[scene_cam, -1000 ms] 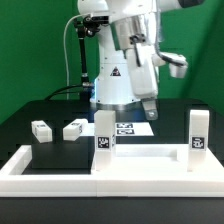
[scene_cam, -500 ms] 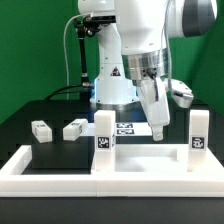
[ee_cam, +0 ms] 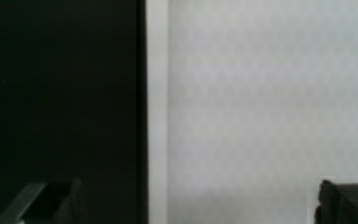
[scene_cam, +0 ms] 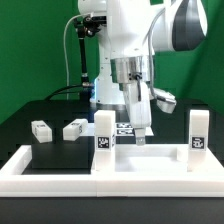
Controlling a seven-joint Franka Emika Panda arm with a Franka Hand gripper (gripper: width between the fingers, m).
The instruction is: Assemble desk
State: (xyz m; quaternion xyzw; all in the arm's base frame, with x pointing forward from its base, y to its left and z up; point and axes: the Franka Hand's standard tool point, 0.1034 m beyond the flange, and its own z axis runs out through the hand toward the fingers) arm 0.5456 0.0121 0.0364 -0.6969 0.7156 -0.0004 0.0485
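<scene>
The white desk tabletop (scene_cam: 145, 160) lies flat against the front wall. Two white legs stand upright on it, one at the exterior view's left (scene_cam: 103, 133) and one at the right (scene_cam: 197, 133). Two more legs lie loose on the black table, one further left (scene_cam: 42, 129) and one nearer the tabletop (scene_cam: 74, 128). My gripper (scene_cam: 140, 136) points straight down over the tabletop's far edge, between the upright legs. In the wrist view the gripper (ee_cam: 194, 205) is open and empty, with the fingertips (ee_cam: 43, 200) wide apart over the tabletop's white edge (ee_cam: 265, 100).
The long low white wall (scene_cam: 60, 180) with turned-up ends runs along the front of the table. The marker board (scene_cam: 124, 127) lies just behind the tabletop, at the robot's base. Black table (ee_cam: 51, 90) shows beside the tabletop.
The gripper has swung from the exterior view's right toward the middle, turned to point straight down, and come lower over the tabletop's far edge. The parts have not moved.
</scene>
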